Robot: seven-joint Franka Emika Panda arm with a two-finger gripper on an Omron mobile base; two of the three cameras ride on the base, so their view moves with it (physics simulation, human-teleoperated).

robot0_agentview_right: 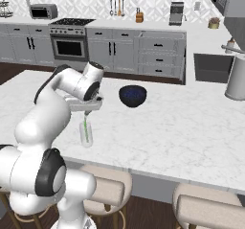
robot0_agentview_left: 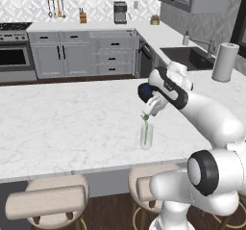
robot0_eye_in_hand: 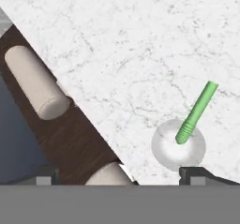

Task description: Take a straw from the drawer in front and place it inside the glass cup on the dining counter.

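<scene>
The gripper [robot0_agentview_left: 145, 117] hangs directly above the glass cup [robot0_agentview_left: 146, 136], pointing straight down. In the hand view its two fingertips [robot0_eye_in_hand: 193, 175] stand wide apart, with nothing between them.

The straw [robot0_agentview_left: 145, 129] stands inside the glass cup, directly below the gripper. Its lower part is within the cup, and its top rises past the rim toward the gripper. In the hand view the straw [robot0_eye_in_hand: 196, 112] leans out of the round cup [robot0_eye_in_hand: 178, 145] at a slant, clear of both fingertips.

The glass cup stands upright on the white marble worktop [robot0_agentview_left: 72, 123], near the worktop's front edge. Beige padded stools [robot0_agentview_left: 48, 200] sit below that edge, on the near side of the gripper.

Beyond the gripper, a dark blue bowl [robot0_agentview_right: 132, 95] rests on the same worktop, well apart from the cup. Farther off to the gripper's right, a paper towel roll [robot0_agentview_left: 225, 62] stands upright near a sink [robot0_agentview_left: 190, 57].

Against the far wall, a grey cabinet drawer [robot0_agentview_left: 114, 34] stands pulled open.
</scene>
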